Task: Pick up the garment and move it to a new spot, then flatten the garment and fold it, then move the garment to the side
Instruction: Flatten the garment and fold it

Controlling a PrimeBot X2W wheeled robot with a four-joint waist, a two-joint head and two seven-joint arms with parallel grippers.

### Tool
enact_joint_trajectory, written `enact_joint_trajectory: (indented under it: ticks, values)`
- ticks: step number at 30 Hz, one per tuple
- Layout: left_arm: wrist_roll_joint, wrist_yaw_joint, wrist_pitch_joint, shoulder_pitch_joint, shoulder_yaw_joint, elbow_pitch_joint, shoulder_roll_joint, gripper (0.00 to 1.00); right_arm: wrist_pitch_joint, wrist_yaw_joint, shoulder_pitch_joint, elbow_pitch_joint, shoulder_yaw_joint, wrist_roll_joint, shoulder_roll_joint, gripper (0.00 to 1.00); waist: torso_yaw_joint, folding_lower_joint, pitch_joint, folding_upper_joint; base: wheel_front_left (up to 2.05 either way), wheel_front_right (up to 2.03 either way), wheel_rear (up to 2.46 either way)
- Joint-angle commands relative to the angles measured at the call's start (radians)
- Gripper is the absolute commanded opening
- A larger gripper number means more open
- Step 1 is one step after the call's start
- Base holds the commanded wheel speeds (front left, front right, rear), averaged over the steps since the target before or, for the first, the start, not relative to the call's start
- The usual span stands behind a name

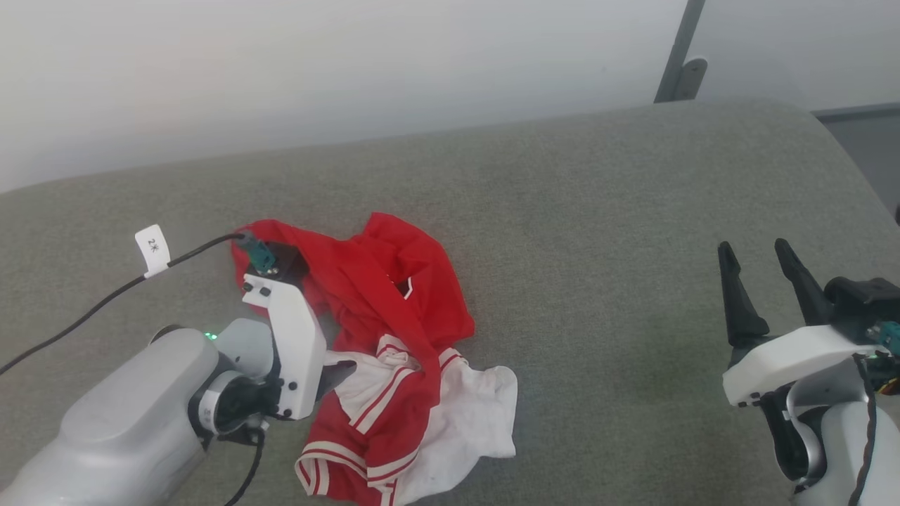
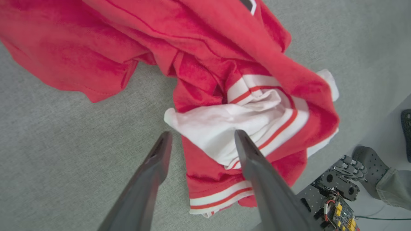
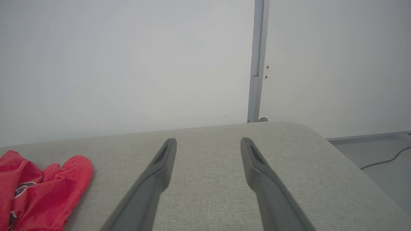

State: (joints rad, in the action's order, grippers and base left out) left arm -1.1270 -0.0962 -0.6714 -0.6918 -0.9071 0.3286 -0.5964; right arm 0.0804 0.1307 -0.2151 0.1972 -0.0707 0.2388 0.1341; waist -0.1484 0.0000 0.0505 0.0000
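The garment [image 1: 394,316] lay in a crumpled heap on the grey cushion [image 1: 598,211], at about 7 o'clock from the middle of the head view. Its red body was bunched toward 12 o'clock and its white, red-striped trim was spilled toward 5 o'clock. It looked ready for flattening. To do that well, each gripper would probably need one loose edge rather than a bundle of layers. The striped hem at the heap's 6 o'clock and the red flap at its 11 o'clock looked like the cleanest holds. The two should then be drawn apart toward 9 and 3 o'clock with the cloth kept low on the cushion. A pinch in the tangled middle would likely only lift the whole lump.

The left arm reached in from 8 o'clock, with its cable [image 1: 91,309] and paper tag [image 1: 151,249] trailing toward 9 o'clock. Its wrist was turned so the fingers pointed toward 3 o'clock into the heap. The left gripper [image 2: 202,136] had its jaws spread and held nothing, with the white fold lying just past the tips.

The right gripper [image 1: 754,253] waited at 4 o'clock, well apart from the cloth. Its fingers also gaped, were empty, and pointed toward 12 o'clock at the wall [image 3: 128,64].
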Motion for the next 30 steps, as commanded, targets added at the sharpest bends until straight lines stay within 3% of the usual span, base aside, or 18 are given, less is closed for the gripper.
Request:
enact_joint_trajectory:
  ticks: [1, 9, 10, 12, 18, 23, 30]
  values:
    - [0.005, 0.008, 0.012, 0.005, -0.002, 0.009, 0.001, 1.00, 0.002, 0.000, -0.009, -0.003, 0.000, 0.005, 0.003, 1.00, -0.005, 0.0000, 0.006, 0.0000, 0.00, 0.00, 0.00]
    - [-0.023, 0.033, 0.043, 0.014, 0.013, 0.131, 0.032, 1.00, -0.002, 0.000, -0.017, -0.008, -0.002, -0.001, 0.010, 1.00, -0.017, 0.0000, 0.025, 0.0000, 0.00, 0.00, 0.00]
    - [-0.028, 0.044, 0.045, 0.014, 0.012, 0.142, 0.041, 0.86, -0.002, 0.000, -0.017, -0.008, -0.003, -0.002, 0.010, 1.00, -0.018, 0.0000, 0.027, 0.0000, 0.00, 0.00, 0.00]
    - [-0.032, 0.059, 0.050, 0.013, 0.015, 0.167, 0.052, 0.00, -0.002, 0.000, -0.017, -0.009, -0.006, -0.004, 0.011, 1.00, -0.017, 0.0000, 0.029, 0.0000, 0.00, 0.00, 0.00]
    - [-0.026, 0.078, 0.061, -0.015, 0.016, 0.210, 0.071, 0.00, 0.000, 0.000, -0.011, -0.006, -0.014, -0.006, 0.014, 1.00, -0.004, 0.0000, 0.026, 0.0000, 0.00, 0.00, 0.00]
    - [-0.016, 0.058, 0.072, -0.035, 0.033, 0.207, 0.039, 0.00, -0.001, 0.000, 0.005, -0.011, -0.033, -0.013, 0.010, 1.00, 0.021, 0.0000, 0.015, 0.0000, 0.00, 0.00, 0.00]
    - [-0.015, 0.002, 0.127, 0.003, 0.094, 0.199, -0.107, 0.00, -0.008, 0.000, 0.023, -0.019, -0.054, -0.020, 0.003, 1.00, 0.065, 0.0000, 0.004, 0.0000, 0.00, 0.00, 0.00]
